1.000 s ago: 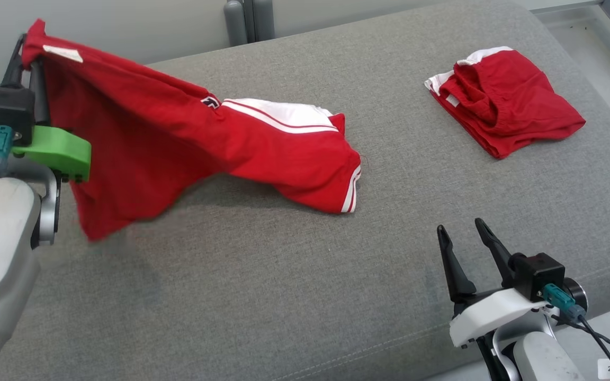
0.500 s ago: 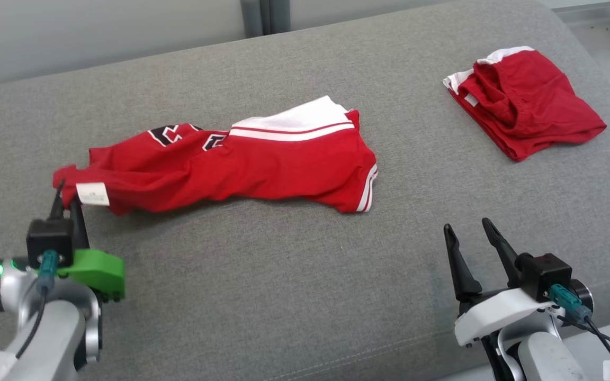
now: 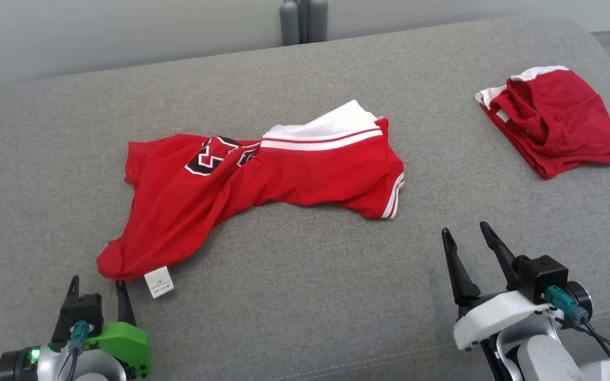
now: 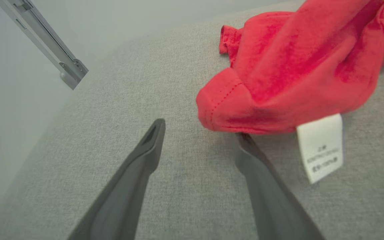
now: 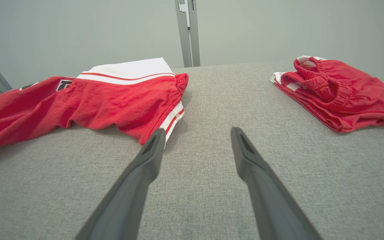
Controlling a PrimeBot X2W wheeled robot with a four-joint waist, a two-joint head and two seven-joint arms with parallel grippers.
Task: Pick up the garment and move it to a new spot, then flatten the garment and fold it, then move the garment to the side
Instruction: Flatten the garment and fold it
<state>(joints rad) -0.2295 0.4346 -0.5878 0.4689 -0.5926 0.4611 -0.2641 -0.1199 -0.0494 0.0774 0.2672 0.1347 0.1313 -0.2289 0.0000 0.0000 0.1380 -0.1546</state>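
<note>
the red garment [image 3: 262, 174] lies on the middle of the grey padded cushion [image 3: 305, 296], stretched crookedly from near left to far right in the head view. its right end has a white band with a thin red stripe, and white trim runs down the side edge. black and white lettering shows near the middle, partly creased into a fold. the left part narrows to a rounded, bunched hem end, and a white care label [image 3: 159, 281] sticks out from that end, hanging down at a slant.

the left pincer [image 3: 97, 283] sits low at the near left, just in front of that hem end. its two dark fingers stand well apart and have hold of nothing. in the left wrist view the tip of one finger [image 4: 250, 156] reaches the lower edge of the red hem, touching or very nearly so; i cannot tell which. the other finger stands over bare cushion. the label hangs just beside the first finger.

the right pincer [image 3: 465, 230] is at the near right, fingers spread wide and empty, pointing out over bare cushion near the garment's striped end.

a folded red piece [image 3: 559, 124] with white edging and a gathered waistband rests at the far right of the cushion, well apart from the garment. a grey upright post [image 3: 303, 21] stands behind the cushion against a pale wall.
</note>
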